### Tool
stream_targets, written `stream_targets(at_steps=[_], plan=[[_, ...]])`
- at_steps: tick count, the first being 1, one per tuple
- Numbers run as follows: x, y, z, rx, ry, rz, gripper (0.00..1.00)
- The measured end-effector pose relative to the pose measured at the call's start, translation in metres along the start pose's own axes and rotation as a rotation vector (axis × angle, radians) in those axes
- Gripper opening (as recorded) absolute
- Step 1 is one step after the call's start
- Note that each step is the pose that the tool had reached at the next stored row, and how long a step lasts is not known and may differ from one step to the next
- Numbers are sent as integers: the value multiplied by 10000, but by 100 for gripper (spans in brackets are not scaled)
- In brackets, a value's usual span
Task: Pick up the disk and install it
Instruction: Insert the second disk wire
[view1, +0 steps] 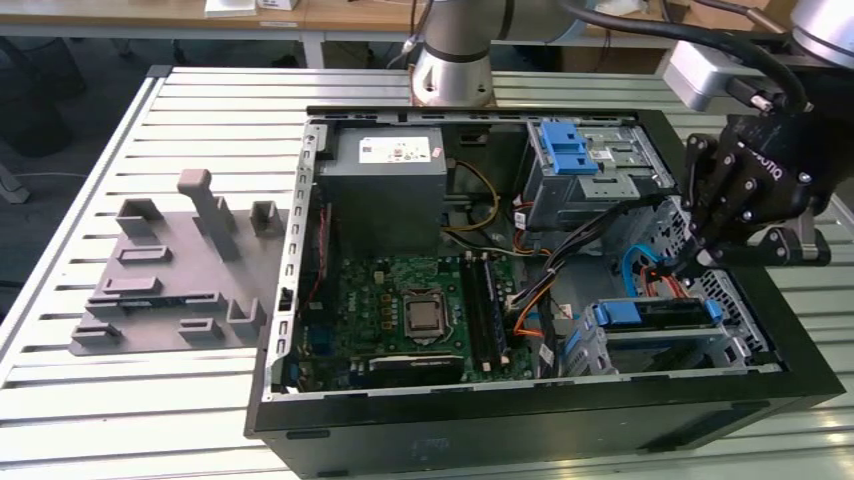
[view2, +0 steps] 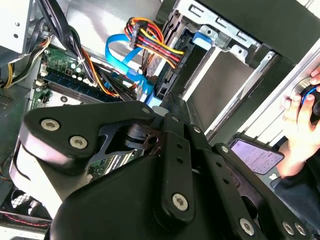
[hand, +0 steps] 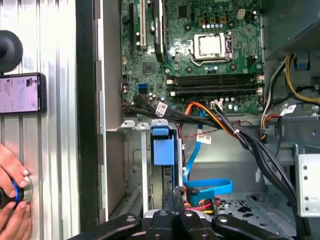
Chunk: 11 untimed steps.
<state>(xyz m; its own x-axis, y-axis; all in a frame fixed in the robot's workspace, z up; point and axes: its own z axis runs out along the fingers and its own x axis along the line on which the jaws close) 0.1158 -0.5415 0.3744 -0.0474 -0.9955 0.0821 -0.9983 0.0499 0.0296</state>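
1. An open computer case (view1: 534, 420) lies on its side on a slatted metal surface (view1: 134, 400), with the green circuit board (view1: 400, 310) exposed inside.
2. The gripper (view1: 694, 262) hangs over the case's end at the exterior view's right, just above a drive bay (view1: 654, 335); its black linkage also shows in both wrist views.
3. The jaws look drawn together with nothing clearly between them, though the fingertips are partly hidden, so this is a hedged reading.
4. The disk (view1: 651, 314) sits in that lower bay, directly below the gripper, with its blue frame showing; in the first wrist view the blue frame (hand: 162, 147) stands in a slot of the metal cage, apart from the jaws.
5. A second blue-fronted bay (view1: 577, 160) sits farther back in the case, beside the grey metal box (view1: 387, 190) with a white sticker.
6. A blue flat cable (hand: 210, 187) and a bundle of coloured wires (view2: 152, 42) run near the disk.
7. A grey plastic holder (view1: 180, 275) with upright posts rests on the surface right beside the case, on the exterior view's left.
8. In the first wrist view a person's hands (hand: 12, 200) rest on the surface outside the case, near a phone (hand: 20, 93).
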Motion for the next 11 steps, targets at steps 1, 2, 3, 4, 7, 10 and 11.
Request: stream_targets(at_steps=[1, 2, 3, 4, 7, 10, 11], plan=[[0, 8, 2, 0, -1, -6, 11], [1, 15, 3, 1, -1, -9, 11], [1, 23, 3, 1, 1, -11, 11], [1, 26, 2, 1, 3, -13, 11], [-12, 32, 2, 2, 4, -22, 11], [-43, 35, 0, 2, 4, -26, 11], [-60, 36, -1, 2, 5, -27, 11]])
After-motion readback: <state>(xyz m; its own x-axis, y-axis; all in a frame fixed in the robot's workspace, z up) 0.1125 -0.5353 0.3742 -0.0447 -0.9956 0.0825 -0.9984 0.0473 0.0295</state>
